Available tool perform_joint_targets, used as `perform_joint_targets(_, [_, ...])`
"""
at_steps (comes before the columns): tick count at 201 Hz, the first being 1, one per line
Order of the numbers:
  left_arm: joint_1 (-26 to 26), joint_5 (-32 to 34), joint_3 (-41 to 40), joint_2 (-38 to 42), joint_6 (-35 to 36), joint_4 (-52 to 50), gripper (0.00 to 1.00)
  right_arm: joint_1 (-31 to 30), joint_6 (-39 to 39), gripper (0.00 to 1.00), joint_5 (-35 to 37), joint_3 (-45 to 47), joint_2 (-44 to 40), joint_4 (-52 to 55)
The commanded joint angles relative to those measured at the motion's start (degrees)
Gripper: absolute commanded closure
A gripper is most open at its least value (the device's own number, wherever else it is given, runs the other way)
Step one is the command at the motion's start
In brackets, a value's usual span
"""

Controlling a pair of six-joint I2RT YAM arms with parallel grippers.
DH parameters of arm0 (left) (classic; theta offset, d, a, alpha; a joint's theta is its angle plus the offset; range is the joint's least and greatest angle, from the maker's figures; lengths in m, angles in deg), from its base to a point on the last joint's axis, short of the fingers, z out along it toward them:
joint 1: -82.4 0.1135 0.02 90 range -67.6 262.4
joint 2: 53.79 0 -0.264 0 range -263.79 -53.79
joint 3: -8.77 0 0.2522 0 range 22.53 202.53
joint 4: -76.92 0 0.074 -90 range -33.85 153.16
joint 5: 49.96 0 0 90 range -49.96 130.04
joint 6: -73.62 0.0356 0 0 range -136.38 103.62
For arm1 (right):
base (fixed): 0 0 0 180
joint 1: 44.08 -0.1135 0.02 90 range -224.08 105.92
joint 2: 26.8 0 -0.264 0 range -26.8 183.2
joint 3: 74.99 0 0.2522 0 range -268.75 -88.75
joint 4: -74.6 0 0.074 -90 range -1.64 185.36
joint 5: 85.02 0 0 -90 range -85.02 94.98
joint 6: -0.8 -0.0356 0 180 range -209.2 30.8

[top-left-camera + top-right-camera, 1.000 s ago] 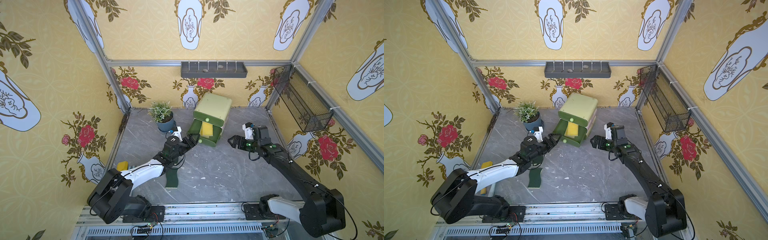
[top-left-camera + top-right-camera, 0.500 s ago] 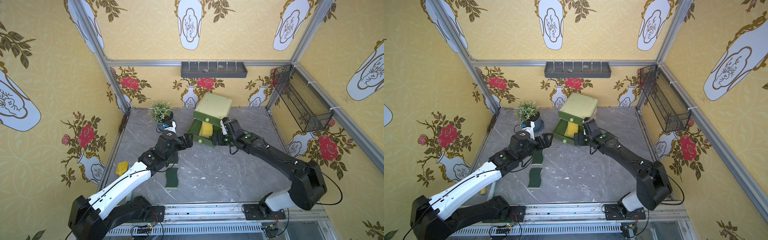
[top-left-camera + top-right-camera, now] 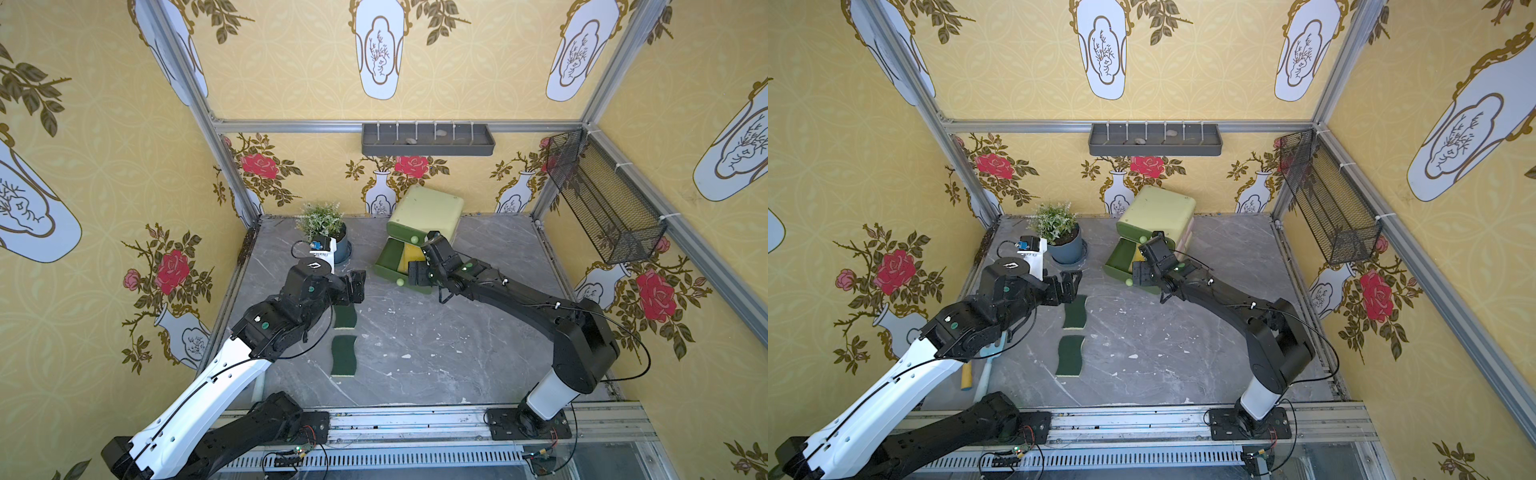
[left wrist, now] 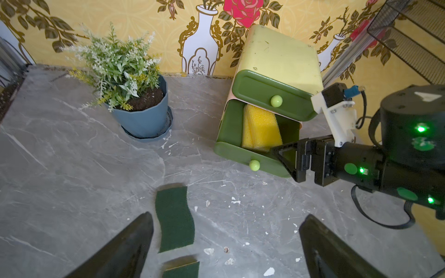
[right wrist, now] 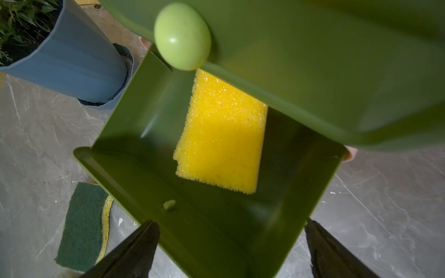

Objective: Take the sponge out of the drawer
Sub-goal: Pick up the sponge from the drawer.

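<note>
A: So, where is the yellow sponge [image 4: 261, 128]?

B: Inside the open lower drawer [image 4: 227, 125] of the pale green drawer unit [image 4: 281, 55]. It lies flat on the drawer floor, with its far end tucked under the shut upper drawer [image 4: 265, 91]. Nothing touches it.

A: And the right gripper [image 5: 230, 222]?

B: Spread wide and empty. In the right wrist view its two dark fingers [image 5: 134, 250] frame the drawer's front end, with the sponge beyond them. In the left wrist view one fingertip overlaps an end of the front wall, off to the side of the lower knob [image 4: 254, 165]. Whether it touches the wall I cannot tell.

A: The left gripper [image 4: 228, 216]?

B: Also fully apart, holding nothing. It hangs above the grey marble table [image 3: 436, 332], well apart from the drawer, over the far end of a green scouring pad [image 3: 345, 316]. A second pad [image 3: 344, 356] lies nearer the robot's base, close to the first but not touching it.

A: Anything else by the unit?

B: A potted plant [image 3: 324, 232] in a blue pot stands to the robot's left of it, near the back wall. The unit itself sits askew — its drawer fronts are turned towards the left arm. The right wrist view also shows a small pale bit [image 5: 169, 205] on the inner face of the drawer's front wall.
</note>
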Motion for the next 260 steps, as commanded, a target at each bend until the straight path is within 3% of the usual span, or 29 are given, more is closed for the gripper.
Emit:
perform_joint_targets(1, [0.0,1.2,-0.4,0.3,7.7,-1.2,0.00,-0.4,-1.5,0.02,2.8,-1.4,0.9,-1.9])
perform_joint_targets(77, [0.0,0.3,-8.3,-1.5,19.0,10.8,0.00,-1.5,-6.6,0.02,8.6,-4.6,4.5,-2.2])
perform_joint_targets(101, [0.0,-0.9,-12.4,0.9,19.3,15.3,0.00,-2.6,-7.8,0.02,12.9,-5.7,6.3,-2.2])
perform_joint_targets(153, [0.1,0.0,-15.5,6.3,20.5,17.8,0.00,-3.4,-9.0,0.03,14.3,-8.6,10.1,-1.3])
perform_joint_targets(260, [0.5,0.2,-15.3,6.1,20.9,17.0,0.00,-3.3,-9.4,0.03,15.5,-11.5,15.2,-1.0])
